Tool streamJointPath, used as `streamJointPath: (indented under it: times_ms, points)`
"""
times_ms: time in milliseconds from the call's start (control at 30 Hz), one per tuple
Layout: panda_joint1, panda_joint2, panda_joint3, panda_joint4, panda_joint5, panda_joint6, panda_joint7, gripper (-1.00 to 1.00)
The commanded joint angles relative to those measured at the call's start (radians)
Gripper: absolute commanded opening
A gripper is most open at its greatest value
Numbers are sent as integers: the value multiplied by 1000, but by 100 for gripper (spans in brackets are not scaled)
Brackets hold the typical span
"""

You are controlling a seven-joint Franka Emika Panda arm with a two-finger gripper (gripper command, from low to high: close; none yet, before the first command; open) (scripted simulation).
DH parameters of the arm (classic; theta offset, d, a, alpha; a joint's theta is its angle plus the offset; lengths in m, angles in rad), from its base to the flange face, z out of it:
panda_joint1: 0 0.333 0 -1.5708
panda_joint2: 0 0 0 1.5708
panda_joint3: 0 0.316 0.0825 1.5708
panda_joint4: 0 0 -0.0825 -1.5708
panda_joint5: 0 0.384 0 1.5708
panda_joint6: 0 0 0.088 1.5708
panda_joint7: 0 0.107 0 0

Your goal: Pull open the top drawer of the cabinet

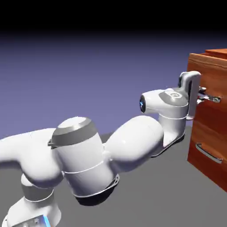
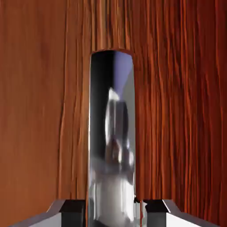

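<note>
The cabinet [image 1: 217, 133] stands at the exterior view's right, reddish-brown wood with two stacked drawers. The top drawer [image 1: 208, 75] has its front in line with the lower one. Its silver bar handle [image 1: 213, 98] sits between the fingers of my gripper [image 1: 203, 95], which reaches in level from the left. In the hand view the handle [image 2: 111, 133] runs as a wide mirror-like bar up the middle over the drawer's wood [image 2: 40, 111]. My gripper [image 2: 113, 212] is still open around it, with the grey fingertips [image 2: 71, 212] on both of its sides.
The lower drawer [image 1: 206, 146] carries the same kind of silver handle [image 1: 208, 153] right below my hand. My white arm [image 1: 133, 146] stretches across the grey table [image 1: 177, 190] from the lower left.
</note>
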Motion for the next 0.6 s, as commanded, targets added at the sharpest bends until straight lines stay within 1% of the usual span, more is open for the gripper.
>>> streamJointPath:
  times_ms: [0, 200, 400, 467, 567]
  points:
    - [-31, -1, 12, -36, 4, -6, 2, -100]
    - [-232, -21, 89, -254, 32, -30, 11, -100]
    - [-450, -57, 174, -453, 78, -17, 10, -100]
    - [-516, -14, 211, -483, 65, 8, 82, -100]
    - [-569, 78, 252, -480, 27, 42, 212, -100]
